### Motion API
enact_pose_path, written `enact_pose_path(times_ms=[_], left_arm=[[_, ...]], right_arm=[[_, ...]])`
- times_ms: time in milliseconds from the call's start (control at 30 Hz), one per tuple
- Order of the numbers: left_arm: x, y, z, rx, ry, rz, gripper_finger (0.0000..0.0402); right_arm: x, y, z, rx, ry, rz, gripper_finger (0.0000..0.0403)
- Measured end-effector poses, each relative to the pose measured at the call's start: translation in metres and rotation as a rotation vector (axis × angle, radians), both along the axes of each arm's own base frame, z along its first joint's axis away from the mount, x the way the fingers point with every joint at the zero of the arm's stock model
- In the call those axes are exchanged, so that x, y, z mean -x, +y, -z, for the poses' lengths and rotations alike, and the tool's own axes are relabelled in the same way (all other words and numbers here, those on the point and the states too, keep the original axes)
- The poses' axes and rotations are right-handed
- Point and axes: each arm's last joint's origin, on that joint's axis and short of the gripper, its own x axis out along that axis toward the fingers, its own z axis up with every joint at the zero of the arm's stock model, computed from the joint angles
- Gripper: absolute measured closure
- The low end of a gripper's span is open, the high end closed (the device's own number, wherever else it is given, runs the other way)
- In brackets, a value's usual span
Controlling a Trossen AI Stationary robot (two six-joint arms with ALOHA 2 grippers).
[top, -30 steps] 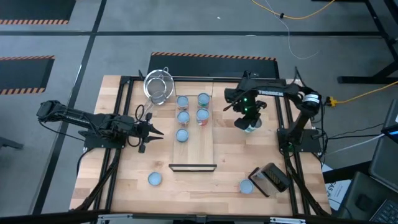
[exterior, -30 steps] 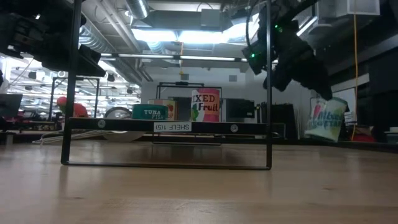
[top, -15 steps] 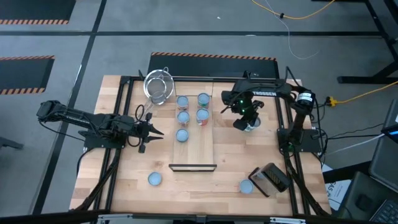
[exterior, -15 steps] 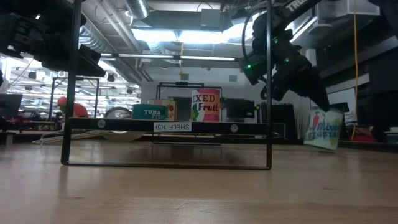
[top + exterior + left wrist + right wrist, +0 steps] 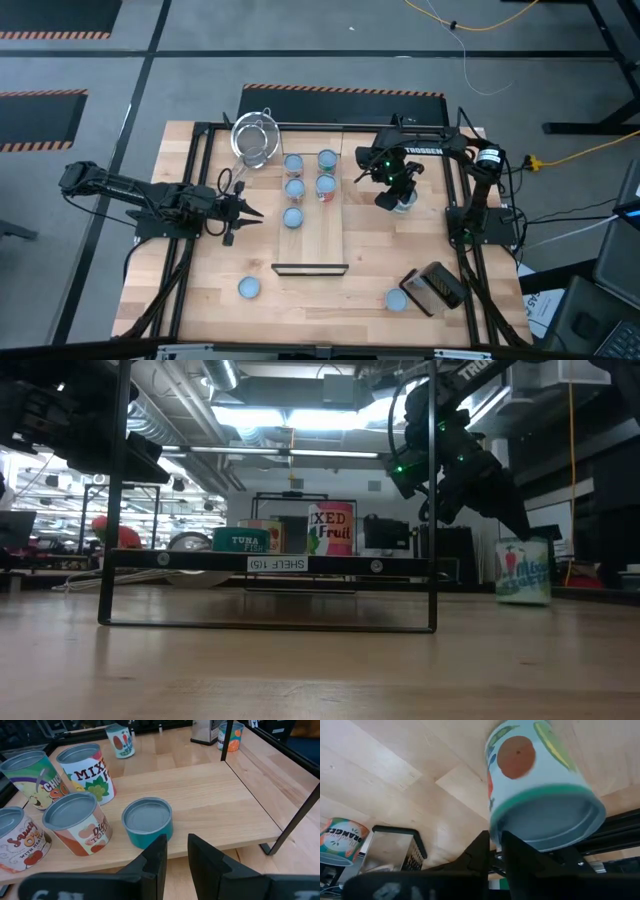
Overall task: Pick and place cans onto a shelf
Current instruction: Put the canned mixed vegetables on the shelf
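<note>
Here the right gripper (image 5: 398, 196) hangs over 1 can (image 5: 523, 571) standing upright on the table beside the shelf (image 5: 312, 240). Probably the jaws are loosening; I cannot tell if they grip it. The left gripper (image 5: 252, 212), slightly open and empty, waits at the shelf's other side.

Robotics lab: hazard-taped floor (image 5: 60, 35), exposed ceiling ducts (image 5: 190, 420), framed wooden bench (image 5: 370, 260).

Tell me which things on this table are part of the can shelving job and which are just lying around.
Part of the job:
- cans
- shelf
- can by the right tool

Just lying about:
- strainer
- dark box
</note>
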Motion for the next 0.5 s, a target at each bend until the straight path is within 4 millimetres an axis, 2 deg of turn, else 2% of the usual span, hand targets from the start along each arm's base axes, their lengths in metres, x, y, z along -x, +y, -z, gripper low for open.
enact_pose_path(times_ms=[200, 400, 500], left_arm=[[0.0000, 0.0000, 0.0000, 0.000, 0.000, 0.000, 0.0332], [0.0000, 0.0000, 0.0000, 0.000, 0.000, 0.000, 0.0332], [0.0000, 0.0000, 0.0000, 0.000, 0.000, 0.000, 0.0332]], right_arm=[[-0.0003, -0.0001, 0.0002, -0.005, -0.010, -0.016, 0.0325], [-0.0005, -0.0002, 0.0001, -0.004, -0.014, -0.015, 0.0323], [0.0017, 0.0007, -0.0065, 0.004, -0.038, -0.020, 0.0323]])
